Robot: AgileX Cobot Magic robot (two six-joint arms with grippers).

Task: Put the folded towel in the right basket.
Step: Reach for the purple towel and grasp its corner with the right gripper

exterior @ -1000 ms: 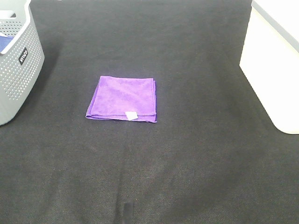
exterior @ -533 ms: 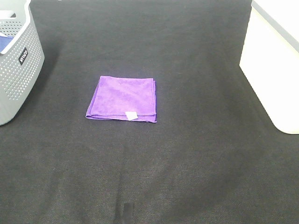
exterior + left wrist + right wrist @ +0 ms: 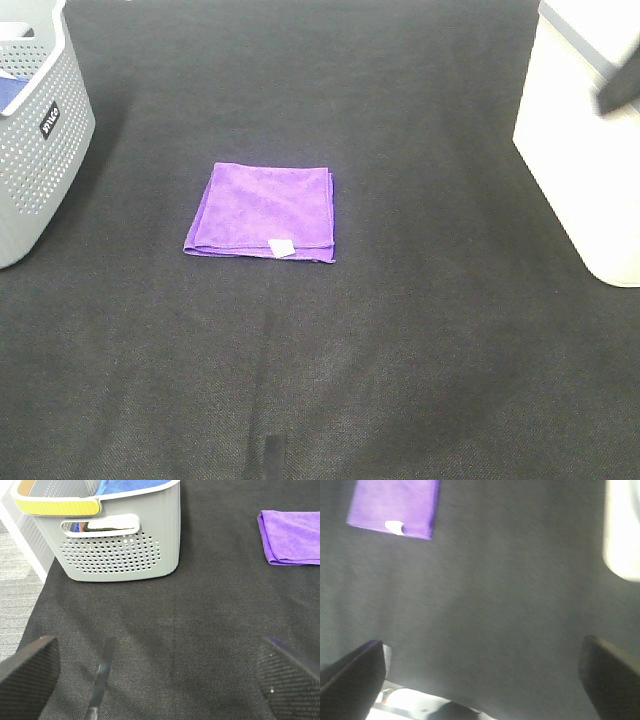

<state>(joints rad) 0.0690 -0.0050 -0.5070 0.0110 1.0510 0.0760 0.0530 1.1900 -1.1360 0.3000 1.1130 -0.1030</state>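
The folded towel is a purple square with a small white tag at its near edge, lying flat on the black mat. It also shows in the left wrist view and the right wrist view. The right basket is a cream bin with smooth walls at the right edge, also seen in the right wrist view. My left gripper is open and empty over bare mat, apart from the towel. My right gripper is open and empty, well short of the towel. A dark blurred part of the right arm shows over the cream bin.
A grey perforated basket with a black label stands at the far left, holding blue cloth. The black mat covers the table. The mat's left edge and grey floor show in the left wrist view.
A dark blurred part of the right arm has come into the high view at the right edge over the cream bin. The towel and both baskets have not moved.
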